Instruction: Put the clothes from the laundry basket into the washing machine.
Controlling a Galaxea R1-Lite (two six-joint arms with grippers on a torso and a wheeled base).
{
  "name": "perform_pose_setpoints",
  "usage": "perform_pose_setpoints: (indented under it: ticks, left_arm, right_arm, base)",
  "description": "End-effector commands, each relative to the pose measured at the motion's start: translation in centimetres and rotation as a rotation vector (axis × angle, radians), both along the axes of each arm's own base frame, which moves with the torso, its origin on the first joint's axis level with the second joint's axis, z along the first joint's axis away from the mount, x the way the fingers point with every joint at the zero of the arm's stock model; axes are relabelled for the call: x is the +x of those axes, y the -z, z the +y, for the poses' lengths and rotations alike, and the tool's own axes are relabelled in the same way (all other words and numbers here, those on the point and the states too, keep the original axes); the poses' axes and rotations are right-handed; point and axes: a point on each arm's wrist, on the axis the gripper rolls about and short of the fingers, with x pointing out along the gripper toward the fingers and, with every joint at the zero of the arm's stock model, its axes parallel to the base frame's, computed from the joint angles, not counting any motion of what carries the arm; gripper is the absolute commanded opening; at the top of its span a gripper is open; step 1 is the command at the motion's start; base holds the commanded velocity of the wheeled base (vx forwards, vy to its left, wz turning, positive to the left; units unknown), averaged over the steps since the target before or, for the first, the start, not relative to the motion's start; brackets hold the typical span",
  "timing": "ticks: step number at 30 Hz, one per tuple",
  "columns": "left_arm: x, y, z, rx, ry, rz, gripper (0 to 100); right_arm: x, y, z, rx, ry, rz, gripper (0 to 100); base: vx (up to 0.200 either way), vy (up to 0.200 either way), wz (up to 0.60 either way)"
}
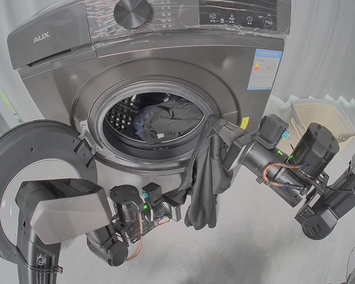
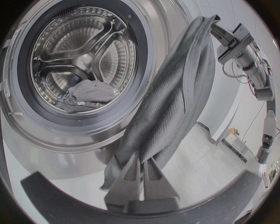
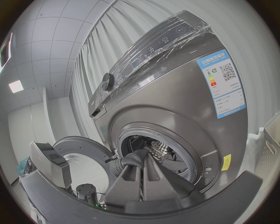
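One dark garment [image 1: 205, 174] in hand: clamped low in left gripper [image 2: 142, 158], high in right gripper [image 3: 142, 162], hanging just outside washing machine [image 1: 161, 65] mouth. Needs pushing in beside clothes [image 1: 168, 119] already in drum. Laundry basket [image 1: 323, 113] beyond, at right.

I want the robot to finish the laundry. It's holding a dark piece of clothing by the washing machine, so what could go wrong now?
Most of the dark grey garment hangs below the drum opening, so its loose end might stay draped over the rim instead of going in. The left pincer and right pincer each hold only a bit of it; if one slips early, it may drop onto the floor.
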Motion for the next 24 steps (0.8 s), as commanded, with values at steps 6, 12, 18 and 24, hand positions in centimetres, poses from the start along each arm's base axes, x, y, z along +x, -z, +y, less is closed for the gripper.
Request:
perform_pose_setpoints:
  ticks: [6,12,18,24]
  left_arm:
    - [-2.5,-5.4,5.0,-0.025,-0.098,-0.041,0]
    - [-5.8,-9.0,9.0,-0.048,-0.161,-0.076,0]
    - [-7.4,-13.5,12.1,-0.130,-0.216,-0.201,0]
    - [-8.2,-16.3,14.0,-0.193,-0.236,-0.286,0]
  right_arm:
    - [0.0,0.4,-0.1,-0.011,-0.001,0.012,0]
    - [0.0,0.4,-0.1,-0.010,-0.001,0.011,0]
    - [-0.2,0.6,-0.1,-0.014,-0.004,0.017,0]
    - [-0.1,0.7,-0.2,-0.018,-0.002,0.018,0]
  base:
    - [0.000,0.000,0.00]
    - [0.000,0.000,0.00]
    - [0.000,0.000,0.00]
    - [0.000,0.000,0.00]
